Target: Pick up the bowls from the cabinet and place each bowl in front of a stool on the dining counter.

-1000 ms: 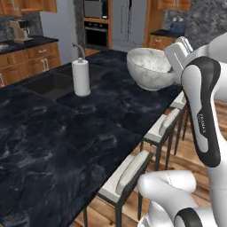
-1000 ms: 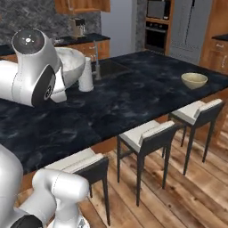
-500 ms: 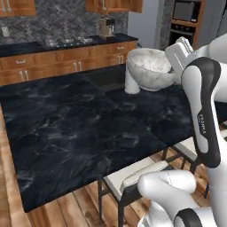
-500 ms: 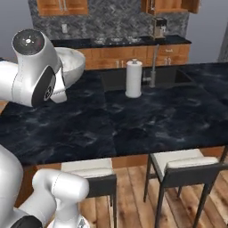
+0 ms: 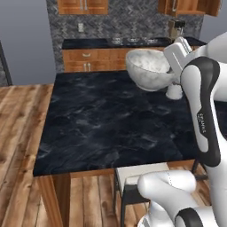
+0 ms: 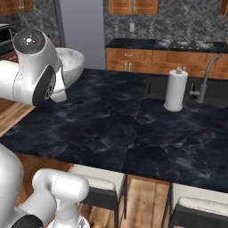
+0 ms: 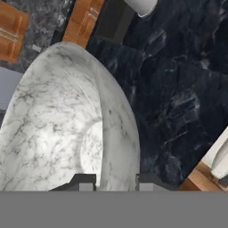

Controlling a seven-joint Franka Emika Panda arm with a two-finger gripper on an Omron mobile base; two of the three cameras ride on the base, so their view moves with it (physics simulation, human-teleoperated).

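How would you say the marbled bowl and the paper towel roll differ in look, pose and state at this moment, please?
The marbled bowl is wide, low and grey-veined; the paper towel roll is a tall, narrow, plain white cylinder. The bowl hangs in the air over the dining counter, its rim pinched between the gripper jaws; the roll stands on the counter, untouched. The bowl is tilted, while the roll is upright. Both are pale against the black stone.
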